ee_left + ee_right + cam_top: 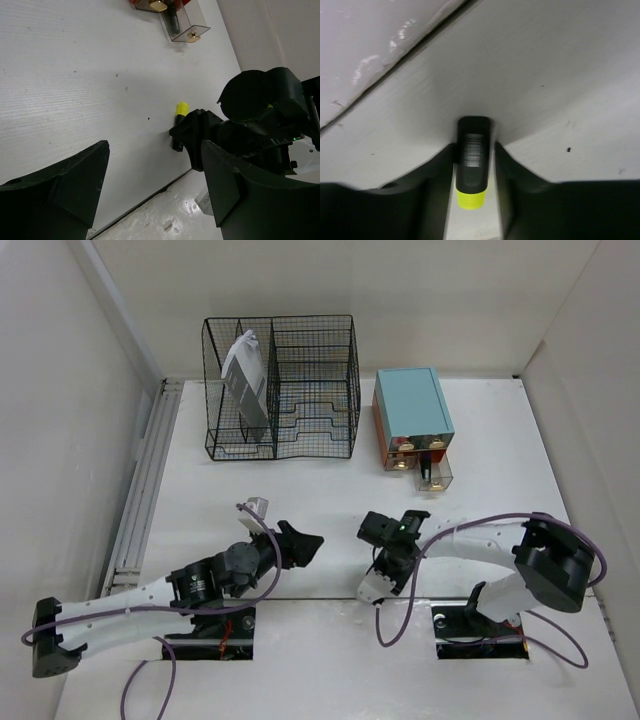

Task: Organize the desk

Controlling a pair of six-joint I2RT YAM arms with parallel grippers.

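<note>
Right pincer (pixel 473 147) straddles a black, yellow-capped marker (pixel 471 170) lying on the white desk (pixel 480 440), which spreads beneath both arms. Whether the jaws clamp the marker cannot be told. Left pincer (pixel 155 165) hovers nearby over the desk, open and empty.

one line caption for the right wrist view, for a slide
Right gripper flanks a black, yellow-tipped marker lying on the white desk.

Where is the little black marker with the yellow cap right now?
In the right wrist view the black marker lies on the white desk between the fingers of the right claw; from above, that claw covers it, just right of centre.
</note>
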